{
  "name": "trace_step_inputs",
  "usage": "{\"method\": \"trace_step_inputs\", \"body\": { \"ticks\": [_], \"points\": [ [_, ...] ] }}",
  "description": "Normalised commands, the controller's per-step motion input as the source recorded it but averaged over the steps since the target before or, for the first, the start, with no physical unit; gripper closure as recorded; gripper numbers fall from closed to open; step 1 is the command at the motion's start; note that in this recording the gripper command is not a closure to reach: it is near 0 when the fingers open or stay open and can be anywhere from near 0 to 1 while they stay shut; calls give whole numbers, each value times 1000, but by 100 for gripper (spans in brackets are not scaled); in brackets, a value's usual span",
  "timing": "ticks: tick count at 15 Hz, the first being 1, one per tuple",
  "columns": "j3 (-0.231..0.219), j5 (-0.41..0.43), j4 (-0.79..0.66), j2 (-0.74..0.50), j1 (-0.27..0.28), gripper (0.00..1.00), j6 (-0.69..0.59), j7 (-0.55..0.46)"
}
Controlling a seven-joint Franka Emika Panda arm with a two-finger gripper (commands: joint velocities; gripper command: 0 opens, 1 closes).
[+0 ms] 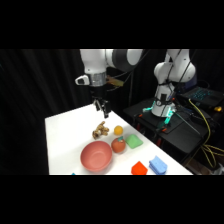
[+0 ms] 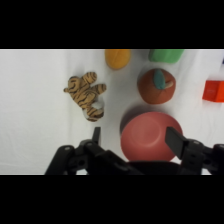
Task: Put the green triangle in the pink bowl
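The green triangle (image 1: 133,141) lies flat on the white table, right of a red fruit; in the wrist view the green triangle (image 2: 165,55) is cut by the top edge. The pink bowl (image 1: 96,156) sits near the table's front and holds nothing. My gripper (image 1: 101,107) hangs well above the table, in front of the toy tiger and apart from everything. In the wrist view the gripper (image 2: 135,139) is open, its fingers standing either side of the pink bowl (image 2: 145,147) far below, with nothing held.
A striped toy tiger (image 1: 100,131) (image 2: 86,95), an orange fruit (image 1: 118,130) (image 2: 117,58) and a red apple-like fruit (image 1: 118,145) (image 2: 156,86) lie behind and to the right of the bowl. A red block (image 1: 139,168) (image 2: 215,90) and a blue block (image 1: 157,164) sit at the front right corner.
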Motion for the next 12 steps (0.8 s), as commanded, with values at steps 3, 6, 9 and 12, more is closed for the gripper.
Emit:
{"method": "trace_step_inputs", "body": {
  "ticks": [3,6,9,12],
  "points": [
    [24,12,10,0,-23,0,2,-6],
    [47,-31,3,15,16,0,45,84],
    [62,-83,-39,20,62,0,114,175],
    [67,-58,-145,-28,80,0,175,184]
  ]
}}
